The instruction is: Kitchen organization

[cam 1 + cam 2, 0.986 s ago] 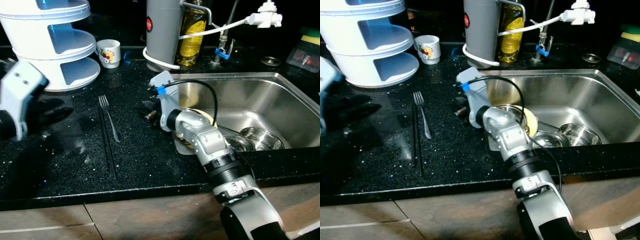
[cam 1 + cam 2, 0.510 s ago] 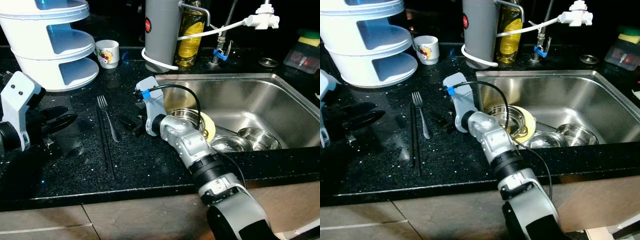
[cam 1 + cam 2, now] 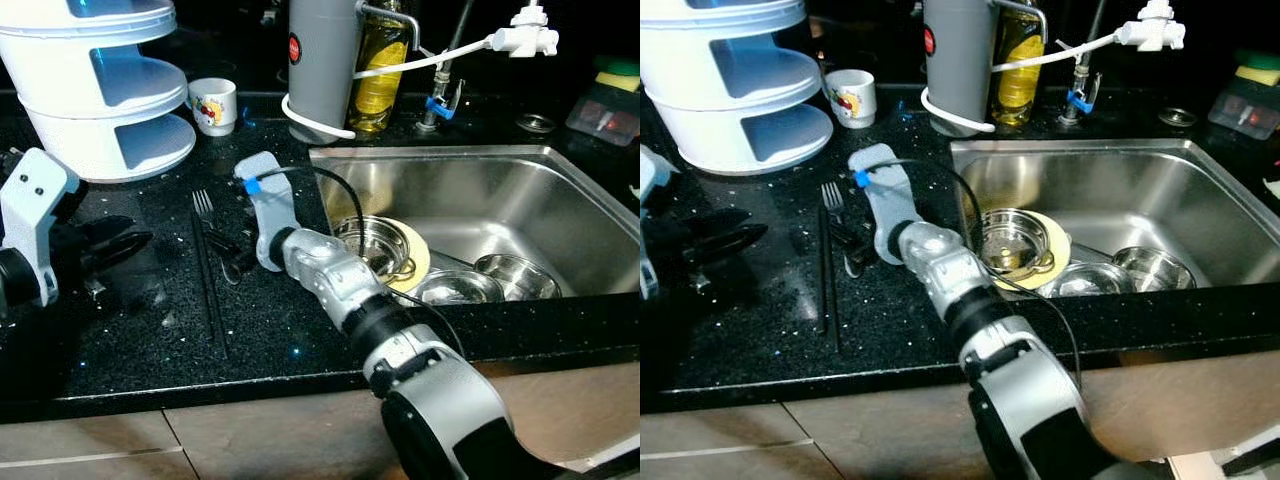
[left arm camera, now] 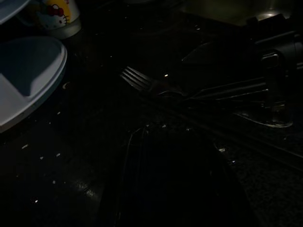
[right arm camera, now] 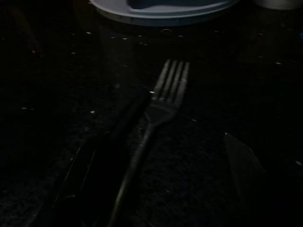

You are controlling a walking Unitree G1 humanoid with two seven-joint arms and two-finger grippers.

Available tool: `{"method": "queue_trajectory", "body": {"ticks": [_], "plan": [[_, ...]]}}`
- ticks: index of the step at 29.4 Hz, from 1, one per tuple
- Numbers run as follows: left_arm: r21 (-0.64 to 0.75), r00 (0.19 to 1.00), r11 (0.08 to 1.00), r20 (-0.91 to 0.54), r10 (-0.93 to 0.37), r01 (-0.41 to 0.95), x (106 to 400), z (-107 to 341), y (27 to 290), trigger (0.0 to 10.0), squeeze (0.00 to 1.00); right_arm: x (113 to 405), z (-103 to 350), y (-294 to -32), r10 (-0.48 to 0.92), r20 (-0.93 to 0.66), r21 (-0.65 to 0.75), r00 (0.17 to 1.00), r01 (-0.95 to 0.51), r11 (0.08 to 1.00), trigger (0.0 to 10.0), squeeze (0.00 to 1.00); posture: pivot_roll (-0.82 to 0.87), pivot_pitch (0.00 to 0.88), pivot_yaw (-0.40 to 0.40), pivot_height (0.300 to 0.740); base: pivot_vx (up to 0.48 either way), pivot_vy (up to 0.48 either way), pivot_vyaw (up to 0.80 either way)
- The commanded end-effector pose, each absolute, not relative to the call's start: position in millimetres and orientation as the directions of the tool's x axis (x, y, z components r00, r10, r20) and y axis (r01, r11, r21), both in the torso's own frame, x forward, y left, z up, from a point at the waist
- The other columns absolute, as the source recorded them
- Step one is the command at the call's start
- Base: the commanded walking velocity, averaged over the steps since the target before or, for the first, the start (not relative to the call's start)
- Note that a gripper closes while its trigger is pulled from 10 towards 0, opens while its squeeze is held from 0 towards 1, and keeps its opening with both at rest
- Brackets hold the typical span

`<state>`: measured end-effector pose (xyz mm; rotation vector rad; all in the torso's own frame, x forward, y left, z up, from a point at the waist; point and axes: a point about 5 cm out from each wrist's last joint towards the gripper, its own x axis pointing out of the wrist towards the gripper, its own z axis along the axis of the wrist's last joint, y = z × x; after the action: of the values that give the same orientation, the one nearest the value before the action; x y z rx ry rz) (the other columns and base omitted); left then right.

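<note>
In the left eye view the fork (image 3: 214, 232) lies flat on the black worktop (image 3: 150, 330), tines toward the white tiered rack (image 3: 100, 80), beside a thin dark pair of chopsticks (image 3: 212, 300); it probably waits there to be put away. The right gripper (image 3: 236, 256) reaches across from the sink (image 3: 520, 190) side, forearm low and stretched, fingertips right at the fork's handle. The left gripper (image 3: 110, 245) hovers low over the worktop, apart from the fork, jaws slightly parted and holding nothing. In the right eye view the same layout appears. In the left wrist view the fork is dim, the right arm behind it. In the right wrist view one black finger (image 5: 111, 156) lies along the fork's handle and the other stands apart, so the jaws are wide, not yet closed.
</note>
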<state>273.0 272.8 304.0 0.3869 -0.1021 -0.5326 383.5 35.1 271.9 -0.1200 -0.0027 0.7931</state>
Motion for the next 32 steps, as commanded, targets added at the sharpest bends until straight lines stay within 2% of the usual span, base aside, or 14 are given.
{"method": "queue_trajectory", "body": {"ticks": [1, 6, 14, 18, 20, 21, 24, 28, 29, 30, 31, 32], "plan": [[0.386, 0.856, 0.785, -0.019, -0.517, 0.484, 271.8, 301.8, 272.0, 10.0, 0.00, 382.8, 271.3, 38.5, 0.713, -0.045, -0.106, 0.700, -0.713, 0.694, 10.0, 0.00, 0.08, 0.232, -0.071, 0.740, 0.000, 0.000, 0.00], [0.390, 0.857, 0.784, -0.026, -0.515, 0.483, 269.7, 301.2, 272.3, 10.0, 0.00, 380.9, 270.4, 46.7, 0.712, -0.102, -0.188, 0.694, -0.717, 0.672, 10.0, 0.00, 0.08, 0.238, -0.078, 0.740, 0.000, 0.000, 0.00], [0.394, 0.857, 0.782, -0.031, -0.515, 0.484, 270.2, 301.2, 273.2, 10.0, 0.00, 384.8, 265.0, 43.0, 0.680, -0.171, -0.259, 0.712, -0.699, 0.667, 10.0, 0.00, 0.08, 0.238, -0.078, 0.740, 0.000, 0.000, 0.00], [0.394, 0.851, 0.775, -0.037, -0.524, 0.494, 270.8, 301.6, 272.1, 10.0, 0.00, 385.0, 257.5, 40.1, 0.675, -0.265, -0.291, 0.689, -0.725, 0.625, 10.0, 0.00, 0.07, 0.237, -0.067, 0.740, 0.000, 0.000, 0.00], [0.395, 0.849, 0.772, -0.040, -0.527, 0.497, 270.9, 301.6, 271.7, 10.0, 0.00, 384.5, 255.6, 39.8, 0.679, -0.288, -0.275, 0.675, -0.738, 0.616, 10.0, 0.00, 0.07, 0.237, -0.065, 0.740, 0.000, 0.000, 0.00], [0.397, 0.847, 0.768, -0.046, -0.530, 0.502, 271.0, 301.7, 271.7, 10.0, 0.00, 382.7, 251.9, 39.2, 0.704, -0.327, -0.164, 0.630, -0.771, 0.615, 10.0, 0.00, 0.07, 0.236, -0.064, 0.740, 0.000, 0.000, 0.00], [0.399, 0.846, 0.766, -0.049, -0.531, 0.504, 271.1, 301.8, 271.7, 10.0, 0.00, 381.7, 249.2, 38.3, 0.720, -0.343, -0.082, 0.603, -0.783, 0.617, 10.0, 0.00, 0.07, 0.236, -0.062, 0.740, 0.000, 0.000, 0.00], [0.399, 0.846, 0.766, -0.050, -0.530, 0.503, 271.4, 302.4, 272.0, 10.0, 0.00, 383.2, 246.2, 35.0, 0.706, -0.352, -0.076, 0.614, -0.771, 0.633, 10.0, 0.00, 0.07, 0.236, -0.062, 0.740, 0.000, 0.000, 0.00], [0.400, 0.847, 0.766, -0.050, -0.530, 0.503, 271.5, 302.5, 272.3, 10.0, 0.00, 382.5, 245.0, 35.2, 0.712, -0.358, -0.049, 0.604, -0.774, 0.632, 9.5, 0.00, 0.07, 0.236, -0.062, 0.740, 0.000, 0.000, 0.00], [0.401, 0.847, 0.766, -0.051, -0.530, 0.503, 271.6, 302.5, 272.4, 10.0, 0.00, 381.7, 243.9, 35.4, 0.720, -0.362, -0.015, 0.592, -0.776, 0.630, 2.8, 0.00, 0.07, 0.238, -0.060, 0.740, 0.000, 0.000, 0.00], [0.402, 0.847, 0.765, -0.052, -0.530, 0.503, 271.7, 302.6, 272.5, 10.0, 0.00, 381.3, 243.2, 35.5, 0.726, -0.365, 0.007, 0.584, -0.777, 0.629, 2.8, 0.00, 0.07, 0.238, -0.060, 0.740, 0.000, 0.000, 0.00], [0.402, 0.847, 0.766, -0.051, -0.529, 0.502, 271.7, 302.8, 272.5, 10.0, 0.00, 381.5, 242.8, 34.9, 0.724, -0.367, 0.009, 0.585, -0.775, 0.631, 0.0, 0.00, 0.07, 0.238, -0.060, 0.740, 0.000, 0.000, 0.00]]}}
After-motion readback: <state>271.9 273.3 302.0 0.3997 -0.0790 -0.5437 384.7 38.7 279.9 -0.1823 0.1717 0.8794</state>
